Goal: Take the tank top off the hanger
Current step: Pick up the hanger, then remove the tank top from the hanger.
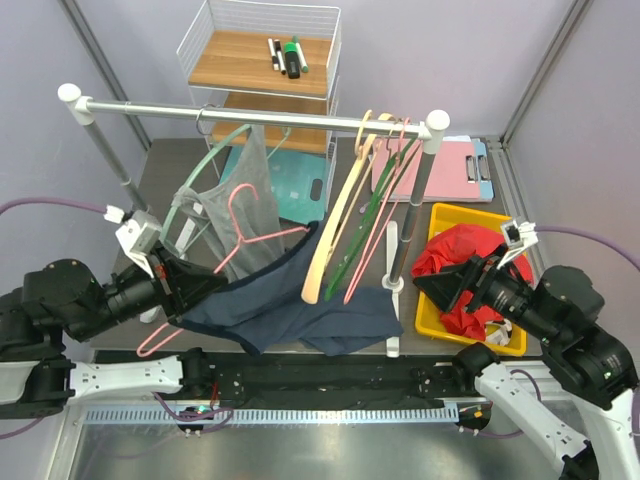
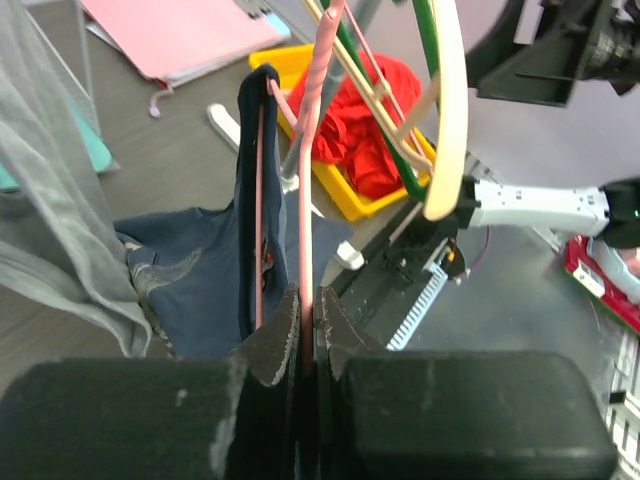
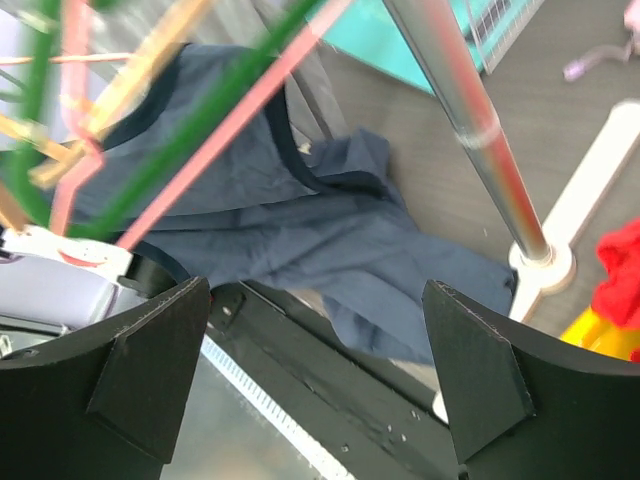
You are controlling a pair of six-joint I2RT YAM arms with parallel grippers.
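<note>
Hanger (image 2: 303, 220) pinched in left gripper (image 2: 308, 310), top (image 1: 300, 305) half off.
Hold it steady; right gripper (image 3: 315, 290) (jaws wide, empty) should draw the strap (image 2: 246, 180) off the hanger's end.

Navy tank top (image 1: 300, 310) on pink hanger (image 1: 243, 188)

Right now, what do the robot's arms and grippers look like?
Both arms are made of chunky black round joints, with white links near the bases. The left arm and right arm each trail a purple cable and carry a small white camera block at the wrist. The left gripper and right gripper are matte black with wedge-shaped fingers.
</note>
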